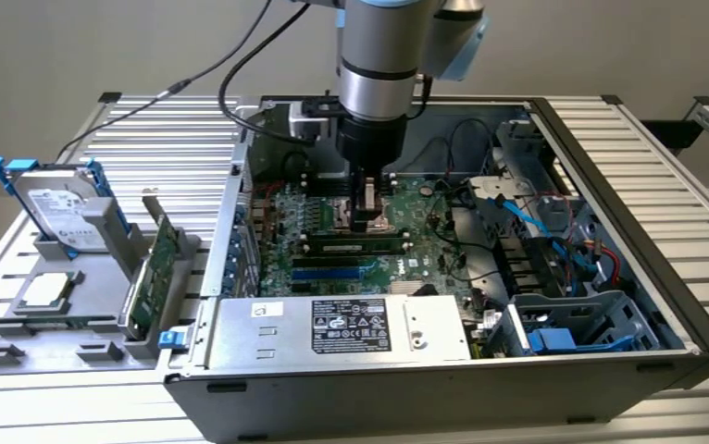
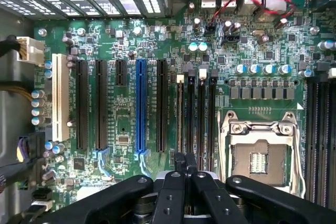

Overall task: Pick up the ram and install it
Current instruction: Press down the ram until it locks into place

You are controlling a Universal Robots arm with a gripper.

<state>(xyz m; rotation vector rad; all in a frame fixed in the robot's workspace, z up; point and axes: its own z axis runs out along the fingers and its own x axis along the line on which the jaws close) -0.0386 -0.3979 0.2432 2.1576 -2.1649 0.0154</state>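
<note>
The gripper (image 1: 366, 220), fingers closed and holding nothing, hangs over the motherboard (image 1: 416, 231) inside the case (image 1: 602, 277). The ram (image 1: 354, 246) sits seated in a slot just beside its fingertips.

- computer case (image 1: 651, 277) lies open on the worktop (image 1: 701, 166), motherboard (image 1: 429, 222) inside
- power supply (image 1: 342, 326) along its near edge
- hard drive (image 1: 65, 215) in a rack (image 1: 9, 356) at the worktop's exterior-view left edge

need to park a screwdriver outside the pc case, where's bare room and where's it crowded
Bare slatted table on the exterior view's right of the computer case, and behind the grey parts tray. Crowded: the tray itself, with hard drive, expansion card and processor.
</note>
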